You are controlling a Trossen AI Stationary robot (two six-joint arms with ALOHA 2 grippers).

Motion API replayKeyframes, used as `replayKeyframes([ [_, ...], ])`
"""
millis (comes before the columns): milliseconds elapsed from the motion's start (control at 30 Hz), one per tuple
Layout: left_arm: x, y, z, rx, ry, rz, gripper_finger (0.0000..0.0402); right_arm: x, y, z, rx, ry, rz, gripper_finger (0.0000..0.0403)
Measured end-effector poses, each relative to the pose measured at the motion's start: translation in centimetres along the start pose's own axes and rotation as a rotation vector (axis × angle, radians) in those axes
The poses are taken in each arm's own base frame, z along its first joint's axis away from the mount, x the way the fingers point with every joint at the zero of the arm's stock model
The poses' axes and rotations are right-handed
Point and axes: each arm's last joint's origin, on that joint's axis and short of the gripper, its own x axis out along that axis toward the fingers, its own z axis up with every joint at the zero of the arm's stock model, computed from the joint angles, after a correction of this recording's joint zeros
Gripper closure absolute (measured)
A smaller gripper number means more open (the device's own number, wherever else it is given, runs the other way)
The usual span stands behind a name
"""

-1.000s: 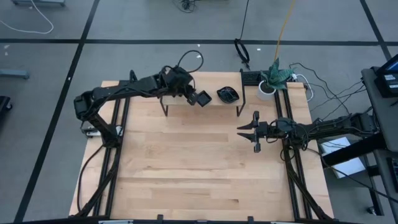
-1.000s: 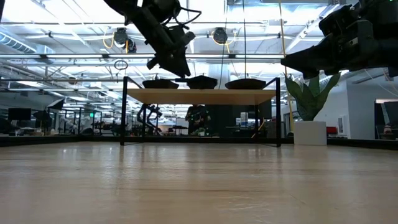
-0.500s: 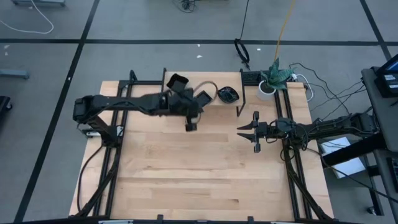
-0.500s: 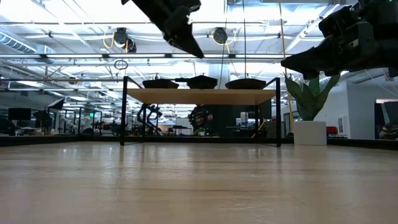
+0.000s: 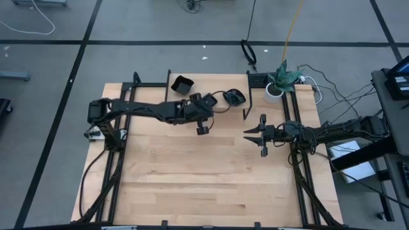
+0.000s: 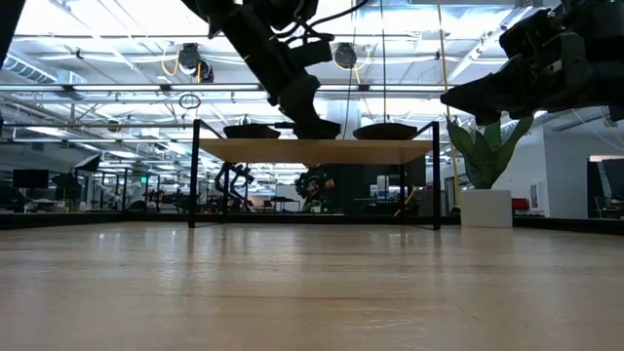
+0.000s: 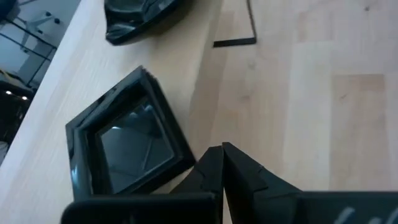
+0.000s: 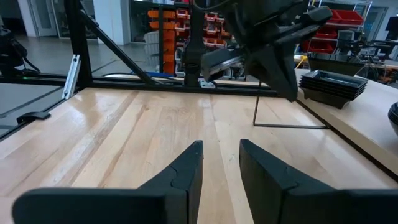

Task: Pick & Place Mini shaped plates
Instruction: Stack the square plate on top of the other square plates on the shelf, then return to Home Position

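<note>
High view: we see the left gripper (image 5: 202, 130) over the table (image 5: 204, 185) toward its far edge, and the right gripper (image 5: 255, 135) near the right edge with fingers spread apart. A stack of square plates (image 5: 182, 84) and a wavy-rimmed stack (image 5: 234, 98) sit on a raised shelf (image 5: 192, 96) along the far edge.

Low view: three dark stacks rest on the shelf (image 6: 312, 148).

Left wrist view: fingers (image 7: 239, 168) pressed together, holding nothing; a square plate stack (image 7: 127, 149) lies just beside them.

Right wrist view: fingers (image 8: 186, 165) parted, empty.
</note>
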Motion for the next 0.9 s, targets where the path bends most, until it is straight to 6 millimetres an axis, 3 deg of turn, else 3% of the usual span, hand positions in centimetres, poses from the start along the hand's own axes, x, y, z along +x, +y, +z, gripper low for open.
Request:
replayKeyframes([
  [367, 0.5, 2.5, -0.4, -0.089, 0.012, 0.048, 0.0385, 0.0, 0.0, 0.0, 0.000, 0.003, 0.000, 0.0310],
  [533, -0.6, 2.2, 0.1, -0.205, -0.021, 0.024, 0.0366, 0.0, 0.0, 0.0, 0.007, 0.004, 0.000, 0.0310],
  [667, -3.8, 2.0, 0.7, -0.269, -0.049, -0.004, 0.0356, 0.0, 0.0, -0.1, 0.006, 0.007, 0.000, 0.0310],
  [900, -12.4, 1.8, 0.4, -0.233, -0.075, -0.072, 0.0365, -0.6, 0.0, 1.1, 0.083, -0.083, 0.001, 0.0310],
])
